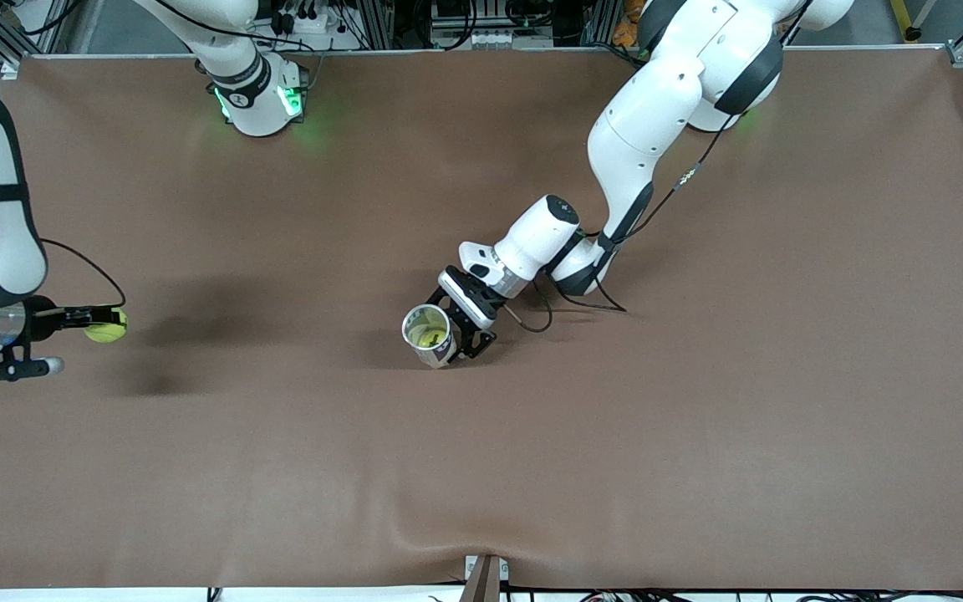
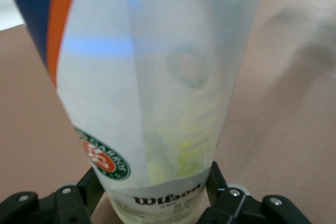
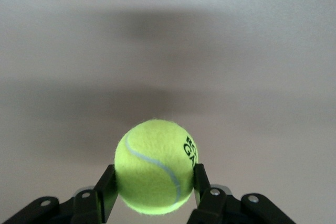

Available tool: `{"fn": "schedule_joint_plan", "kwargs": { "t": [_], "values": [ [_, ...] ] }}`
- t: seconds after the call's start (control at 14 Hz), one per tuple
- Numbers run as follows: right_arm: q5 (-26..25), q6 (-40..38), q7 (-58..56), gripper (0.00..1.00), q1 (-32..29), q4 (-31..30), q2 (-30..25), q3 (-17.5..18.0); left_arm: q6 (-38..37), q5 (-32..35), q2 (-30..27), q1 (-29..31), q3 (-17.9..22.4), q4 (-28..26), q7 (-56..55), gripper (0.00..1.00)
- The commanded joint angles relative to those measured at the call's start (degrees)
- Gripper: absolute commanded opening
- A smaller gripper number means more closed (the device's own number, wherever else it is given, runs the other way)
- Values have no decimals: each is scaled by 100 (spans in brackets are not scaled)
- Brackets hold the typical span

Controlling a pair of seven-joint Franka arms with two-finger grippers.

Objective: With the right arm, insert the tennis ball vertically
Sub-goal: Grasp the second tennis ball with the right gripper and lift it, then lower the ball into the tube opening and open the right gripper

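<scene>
Tennis ball (image 3: 155, 166) sits clamped between the fingers of the right gripper (image 1: 97, 322), up in the air well apart from the can (image 1: 430, 335), toward the right arm's end of the table (image 1: 699, 435) – so it is not yet above the opening. Left gripper (image 1: 463, 330) is closed around the can, mouth up, to steady it – how many balls are inside is hard to make out

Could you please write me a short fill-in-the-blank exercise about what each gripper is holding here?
1. The right gripper is shut on a tennis ____.
2. The left gripper is shut on a clear ____ that stands upright on the table.
3. The top of that container is ____.
Missing words: ball; tube; open.
</scene>
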Motion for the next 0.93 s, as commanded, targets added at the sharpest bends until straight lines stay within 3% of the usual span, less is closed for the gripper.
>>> {"fn": "schedule_joint_plan", "kwargs": {
  "t": [0.0,0.14,0.29,0.43,0.57,0.86],
  "values": [
    [440,-891,1246,0,544,755,-23,9,47,-8,-100,-30,33,-50,5,82],
    [1134,-1377,2449,0,975,1082,-40,0,47,-8,-100,-21,33,-50,5,82],
    [1365,-1405,4073,0,1633,1416,-40,27,47,-8,-100,-21,33,-58,5,82],
    [2066,-1326,5691,0,2223,1644,-14,97,47,-8,-100,-21,33,-59,5,82],
    [2166,-994,6740,0,2785,2058,108,97,47,-8,-108,-12,33,-59,5,82],
    [2192,-150,8244,0,3717,2147,179,97,47,-8,-108,-12,33,-59,5,82]
  ]
}}
